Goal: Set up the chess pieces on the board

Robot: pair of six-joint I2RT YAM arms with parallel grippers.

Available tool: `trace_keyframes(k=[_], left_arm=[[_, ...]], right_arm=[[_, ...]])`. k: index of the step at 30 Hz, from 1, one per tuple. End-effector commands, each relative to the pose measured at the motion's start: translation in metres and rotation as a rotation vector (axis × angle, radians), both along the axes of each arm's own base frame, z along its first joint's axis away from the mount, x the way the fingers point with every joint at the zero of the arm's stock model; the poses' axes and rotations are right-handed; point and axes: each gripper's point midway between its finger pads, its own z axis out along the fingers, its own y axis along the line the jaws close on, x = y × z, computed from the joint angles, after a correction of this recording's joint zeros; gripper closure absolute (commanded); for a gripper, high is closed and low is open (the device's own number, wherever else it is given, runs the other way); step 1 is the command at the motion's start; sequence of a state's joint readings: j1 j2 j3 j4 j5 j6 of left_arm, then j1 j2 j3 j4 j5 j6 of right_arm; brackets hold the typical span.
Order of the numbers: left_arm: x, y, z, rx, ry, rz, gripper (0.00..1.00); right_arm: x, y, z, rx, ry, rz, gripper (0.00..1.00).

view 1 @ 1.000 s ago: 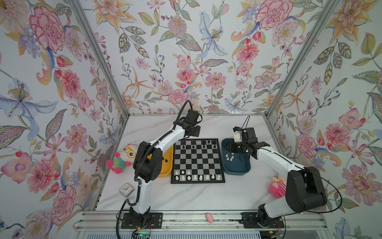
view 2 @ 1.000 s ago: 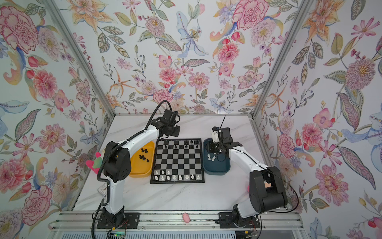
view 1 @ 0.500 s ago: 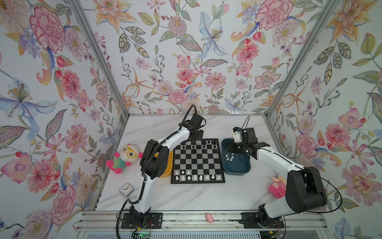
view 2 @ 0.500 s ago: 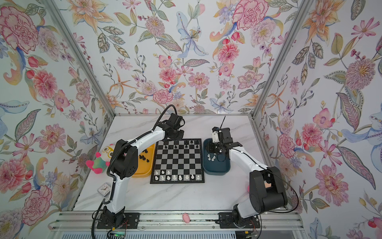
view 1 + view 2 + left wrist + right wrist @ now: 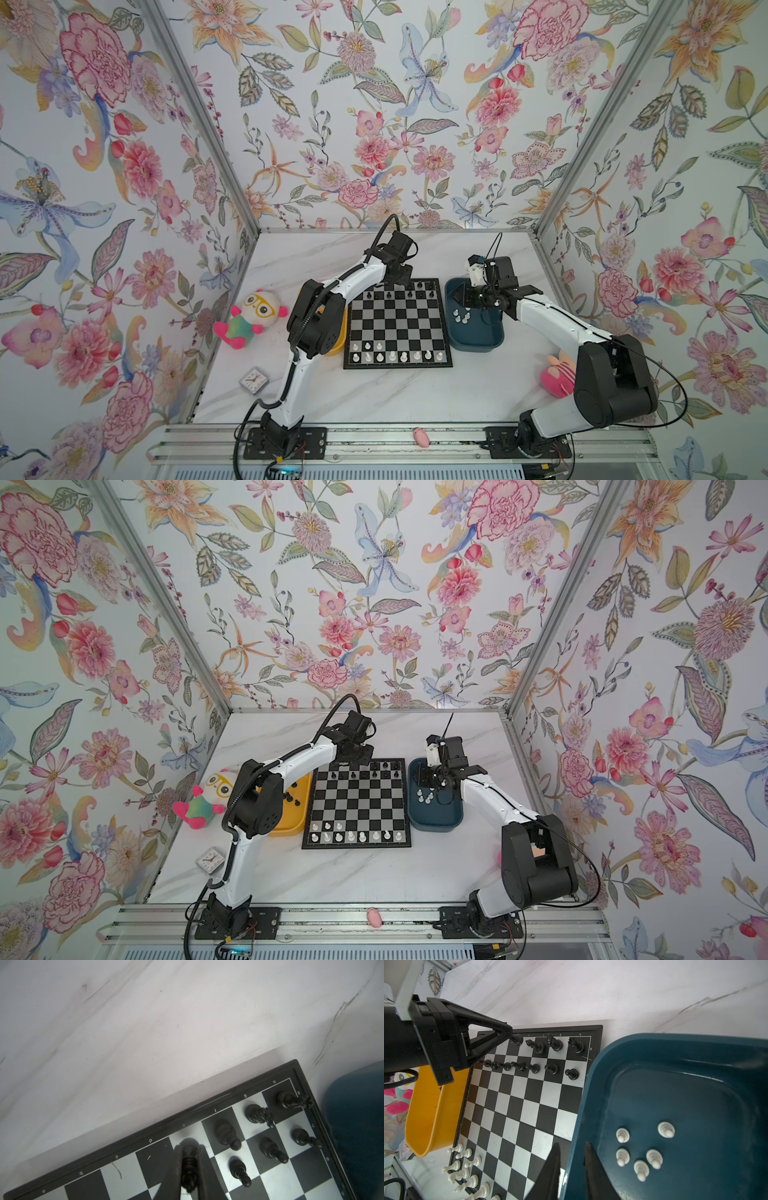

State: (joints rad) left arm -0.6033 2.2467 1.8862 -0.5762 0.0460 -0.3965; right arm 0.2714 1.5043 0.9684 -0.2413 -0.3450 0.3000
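Found left gripper (image 5: 189, 1148) pinched nearly shut on a black piece (image 5: 188, 1165), upright, at the far row of the board (image 5: 397, 328), over the e square. Cannot tell base contact from here.

Judged as the placing step. Lower straight down, centre the base in the square, part the jaws only a little, then lift vertically (mind the neighbour (image 5: 227, 1133) on f, just to the right). Avoid drift rightward or nearward: crowded there with black pieces, second row nearly full.

Found open room leftward along the far row, squares a to d bare, and over bare table (image 5: 145, 1043) beyond the far edge.

Noted right gripper (image 5: 572, 1147) slightly parted, holding nothing, hovering at the left rim of the blue tray (image 5: 675, 1051), right of the board. Spotted five white pawns (image 5: 654, 1157) loose inside. Logged white row (image 5: 392, 356) lined up along the near edge, middle of board bare.
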Motion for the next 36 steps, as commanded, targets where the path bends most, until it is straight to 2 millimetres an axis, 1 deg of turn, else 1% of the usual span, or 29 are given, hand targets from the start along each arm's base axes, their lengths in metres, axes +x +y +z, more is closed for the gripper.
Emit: trace_keyframes(k=[1,16,36], left_arm=[[-0.003,-0.007,-0.004,0.019,0.008,-0.027,0.91],[-0.004,-0.011,-0.014,0.022,0.027,-0.036,0.91],[-0.008,-0.009,-0.025,0.046,0.055,-0.038,0.91]], right_arm=[[0.0,-0.001,-0.002,0.011,0.005,-0.009,0.77],[0.0,-0.001,-0.005,0.013,0.011,-0.007,0.77],[0.0,0.0,-0.009,0.015,0.019,-0.006,0.77]])
